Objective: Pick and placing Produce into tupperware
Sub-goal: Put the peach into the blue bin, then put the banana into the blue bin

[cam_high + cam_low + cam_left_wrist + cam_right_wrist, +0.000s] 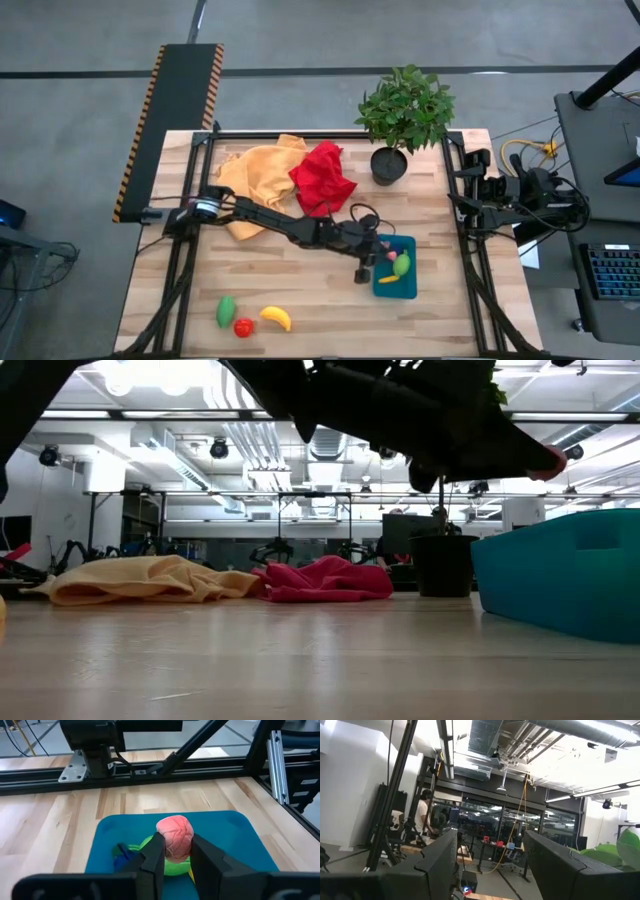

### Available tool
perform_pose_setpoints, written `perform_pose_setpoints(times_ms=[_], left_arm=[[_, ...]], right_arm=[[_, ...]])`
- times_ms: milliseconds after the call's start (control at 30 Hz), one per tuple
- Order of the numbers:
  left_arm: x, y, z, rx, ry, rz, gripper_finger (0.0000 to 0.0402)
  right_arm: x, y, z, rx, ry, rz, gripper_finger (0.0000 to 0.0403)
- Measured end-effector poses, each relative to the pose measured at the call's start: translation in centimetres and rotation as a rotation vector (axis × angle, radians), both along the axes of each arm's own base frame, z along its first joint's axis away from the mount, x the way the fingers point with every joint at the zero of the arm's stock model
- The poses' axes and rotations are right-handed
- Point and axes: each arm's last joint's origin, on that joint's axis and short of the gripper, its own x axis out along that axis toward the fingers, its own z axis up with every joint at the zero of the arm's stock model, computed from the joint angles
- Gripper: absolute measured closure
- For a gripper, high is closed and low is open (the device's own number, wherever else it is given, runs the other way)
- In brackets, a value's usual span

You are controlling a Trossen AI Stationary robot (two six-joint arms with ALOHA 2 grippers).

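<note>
1. From above the table, we see the left arm stretched across the wooden tabletop, its left gripper at the left edge of the shallow teal-blue rectangular plastic tupperware. A green toy piece and a small yellow-orange piece lie inside the tub. Near the front edge sit a green toy vegetable, a round red toy tomato and a yellow toy banana. The right gripper waits folded at the table's right edge.
2. At table height, we see the tupperware's wall at the right, with a crumpled orange-yellow cloth and a red cloth farther back.
3. Past the left wrist, we see the fingers pinching a wrinkled pink toy ball over the tub's floor.
4. Past the right wrist, we see its fingers half open, holding nothing.
</note>
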Motion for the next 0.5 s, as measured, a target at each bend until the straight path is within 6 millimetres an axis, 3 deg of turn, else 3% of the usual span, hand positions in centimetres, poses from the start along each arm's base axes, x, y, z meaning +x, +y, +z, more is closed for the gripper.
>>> perform_pose_setpoints(times_ms=[500], left_arm=[[-0.04, 0.02, 0.07, -0.010, -0.001, -0.034, 0.0254]], right_arm=[[0.00, 0.00, -0.01, 0.000, 0.001, 0.000, 0.0179]])
